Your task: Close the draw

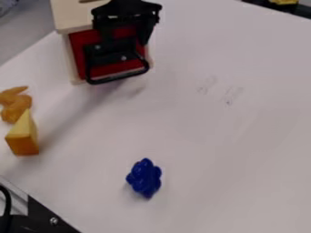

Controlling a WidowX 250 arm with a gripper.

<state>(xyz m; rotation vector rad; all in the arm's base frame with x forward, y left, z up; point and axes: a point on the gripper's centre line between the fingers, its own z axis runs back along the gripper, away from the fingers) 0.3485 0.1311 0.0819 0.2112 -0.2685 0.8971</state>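
At the left side of the white tabletop (194, 159), an orange-brown toy (15, 105) was seen close to the edge of the view, with a yellow-orange wedge (23, 136) set just in front of it; whether the two touched could not be told. Below them, in the lower left corner, the tabletop was bounded by a pale metal strip and a black fitting (45, 220) with a screw in it. At the upper left, a light wooden box (70, 16) was placed near the far left edge of the table, and the red-fronted drawer (77, 45) was seen within its frame. The drawer was partly covered by the black gripper (121, 52), which hung down right before it; the gripper was spread. Farther right and well toward the camera, a knobbly blue toy (144, 178) was seen, well apart from the box. To the right of the box, faint dark marks (233, 94) were left on the tabletop, too blurred to be read. At the upper right, the table was bordered by a black strip (264, 4), with a yellow item (283, 2) beside it.
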